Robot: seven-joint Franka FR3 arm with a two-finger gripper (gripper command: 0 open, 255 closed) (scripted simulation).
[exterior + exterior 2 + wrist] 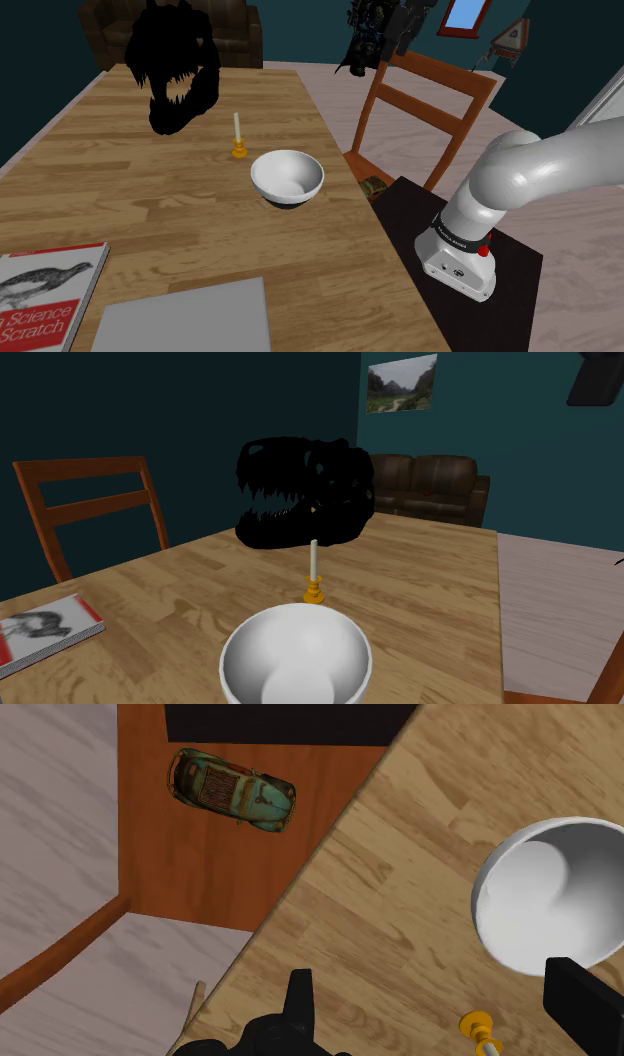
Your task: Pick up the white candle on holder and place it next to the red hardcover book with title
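Wrist view: fingers [300,999] spread apart, gripping nothing. Candle [478,1027], gold holder showing, sits on the tabletop [400,884] btwn them, clear of both. White bowl [550,894] is just beside it. Rusty toy car [232,789] lies on a chair seat [190,854]. Shoulder view: the pale candle stands upright near the bowl, at its 11 o'clock. Black dino skull [175,80] at candle's 11 o'clock. Red-and-white book [45,295] at 7 o'clock of the candle, well apart, w/ a grey slab [185,315] at its 3 o'clock.
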